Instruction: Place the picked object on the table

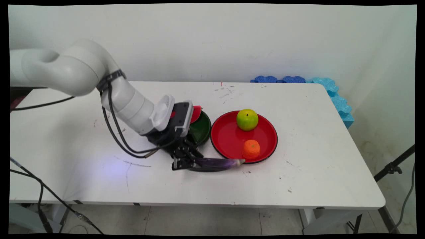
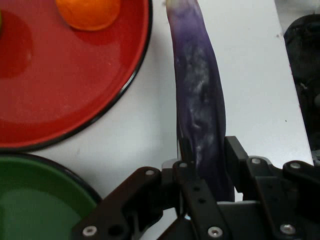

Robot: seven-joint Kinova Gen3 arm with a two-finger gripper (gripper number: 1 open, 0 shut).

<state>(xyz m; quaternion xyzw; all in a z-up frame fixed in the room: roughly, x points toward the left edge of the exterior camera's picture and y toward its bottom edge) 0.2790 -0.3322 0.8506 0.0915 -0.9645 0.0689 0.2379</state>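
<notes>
At the white counter (image 1: 83,149), we see the arm reaching low from the left, its black gripper (image 1: 183,161) just above the surface with the jaws clamped on one end of a long purple eggplant (image 1: 215,164). In the hand view the two fingers (image 2: 237,156) press against the eggplant (image 2: 199,100) from either side, near its thicker end, while the rest of it stretches away from the gripper (image 2: 207,165) above the counter (image 2: 250,60).

The eggplant is held above the counter in front of the two plates, its pale tip touching or just short of the near rim of the red plate (image 1: 229,136); we cannot tell which. On that red plate (image 2: 60,100) sit a green apple (image 1: 247,119) toward the back and an orange tangerine (image 1: 251,149) toward the front, apart from each other. The tangerine (image 2: 88,12) shows at the top edge of the hand view.

Just left of the red plate, a dark green plate (image 1: 201,129) sits partly hidden behind the wrist, with a red watermelon slice (image 1: 196,113) at its far rim. The green plate (image 2: 40,200) also fills the lower left corner of the hand view.

Blue foam blocks (image 1: 298,80) line the far right corner of the counter against the wall.
</notes>
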